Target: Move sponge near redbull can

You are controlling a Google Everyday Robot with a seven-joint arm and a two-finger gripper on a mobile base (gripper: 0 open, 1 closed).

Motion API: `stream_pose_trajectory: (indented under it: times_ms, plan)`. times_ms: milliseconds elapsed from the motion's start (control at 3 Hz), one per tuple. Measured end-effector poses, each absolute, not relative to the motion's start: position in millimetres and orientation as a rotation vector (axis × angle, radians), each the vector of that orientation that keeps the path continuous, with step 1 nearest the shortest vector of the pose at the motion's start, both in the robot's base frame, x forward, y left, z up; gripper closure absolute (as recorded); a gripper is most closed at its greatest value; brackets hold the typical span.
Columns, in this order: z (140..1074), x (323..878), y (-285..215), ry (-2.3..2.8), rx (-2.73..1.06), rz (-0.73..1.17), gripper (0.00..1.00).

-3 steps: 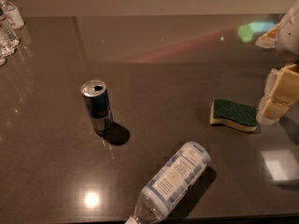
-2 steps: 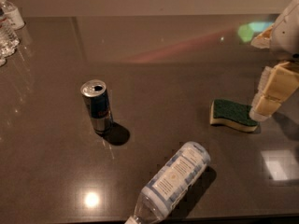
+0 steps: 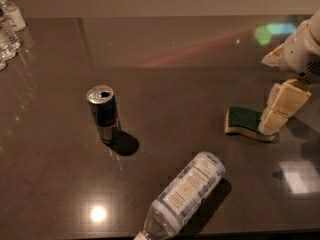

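Note:
The redbull can (image 3: 104, 115) stands upright on the dark table at centre left, blue and silver with an open silver top. The sponge (image 3: 243, 119), dark green on top over pale yellow foam, lies flat at the right, far from the can. My gripper (image 3: 272, 124) comes down from the right edge of the camera view. Its cream padded tip is well above the sponge's right end and hides that end.
A clear plastic water bottle (image 3: 185, 194) with a white-blue label lies on its side at the front centre, between the can and the sponge. Several small water bottles (image 3: 7, 29) stand at the far left corner. The table's front edge (image 3: 250, 234) runs along the bottom.
My gripper has moved left and down, from beside the sponge to well above its right end. The sponge, can and bottle have not moved.

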State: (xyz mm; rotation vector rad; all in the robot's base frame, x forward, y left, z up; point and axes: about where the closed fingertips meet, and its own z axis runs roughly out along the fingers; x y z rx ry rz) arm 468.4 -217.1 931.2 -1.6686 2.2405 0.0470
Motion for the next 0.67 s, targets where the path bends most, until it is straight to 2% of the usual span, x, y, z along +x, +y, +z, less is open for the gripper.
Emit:
stream_pose_trajectory:
  times_ms: [667]
  plan:
    - [888, 461, -223, 2.302, -1.676, 0.116, 0.00]
